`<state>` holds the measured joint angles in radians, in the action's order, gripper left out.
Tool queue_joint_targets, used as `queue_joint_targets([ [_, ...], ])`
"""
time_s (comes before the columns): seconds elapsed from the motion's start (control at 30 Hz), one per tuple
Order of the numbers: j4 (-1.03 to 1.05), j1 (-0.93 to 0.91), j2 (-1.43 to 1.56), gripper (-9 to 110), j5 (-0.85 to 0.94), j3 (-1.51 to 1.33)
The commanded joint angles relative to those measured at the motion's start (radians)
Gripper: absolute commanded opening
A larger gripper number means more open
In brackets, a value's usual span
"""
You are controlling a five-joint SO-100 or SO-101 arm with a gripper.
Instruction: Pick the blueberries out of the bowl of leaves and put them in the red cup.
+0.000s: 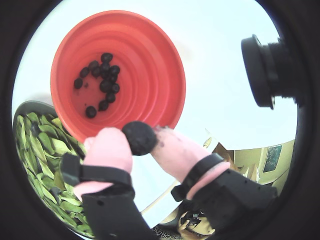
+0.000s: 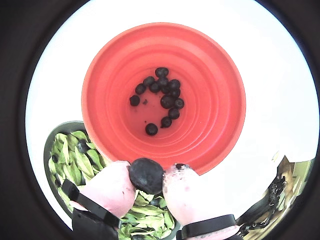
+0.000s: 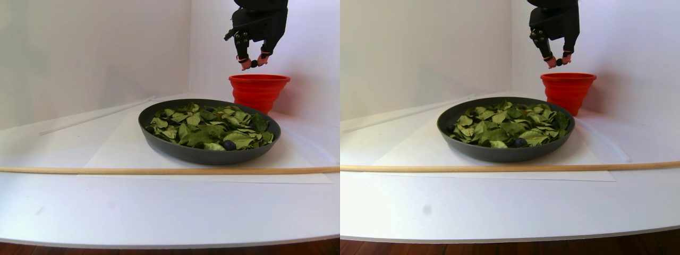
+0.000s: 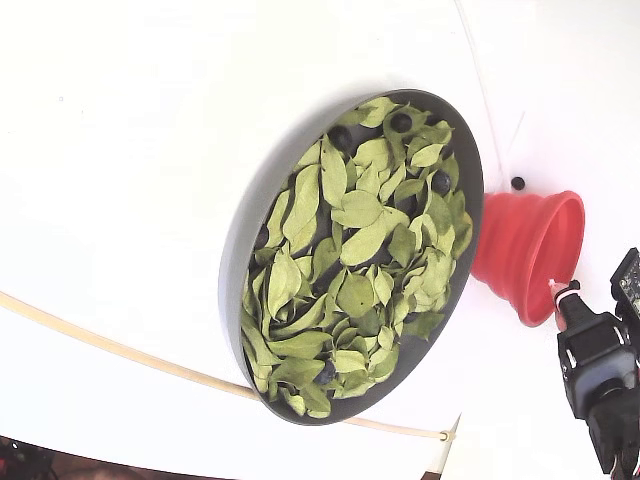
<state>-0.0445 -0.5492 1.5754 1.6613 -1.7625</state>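
Jaws pinching one blueberry, poised above red cup rim.

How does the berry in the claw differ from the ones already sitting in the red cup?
The dark round blueberry pinched in the claw is held in the air near the rim of the ribbed red silicone cup, while the blueberries in the cup lie on its floor. The held one is alone; those are clustered, most touching. It looks larger in both wrist views, probably only from being nearer the camera. All share the same blue-black colour.

A thin wooden rod lies across the white table.
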Motion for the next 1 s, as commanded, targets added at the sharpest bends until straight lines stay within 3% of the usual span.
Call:
queue_joint_targets([
  [0.0,-0.005,-0.041,0.031,9,-0.006,0.087],
  [0.4,-0.037,-0.051,-0.025,10,-0.015,0.135],
  [0.6,-0.038,-0.054,-0.026,19,-0.026,0.14],
  [0.97,-0.003,-0.037,0.049,17,-0.025,0.095],
])
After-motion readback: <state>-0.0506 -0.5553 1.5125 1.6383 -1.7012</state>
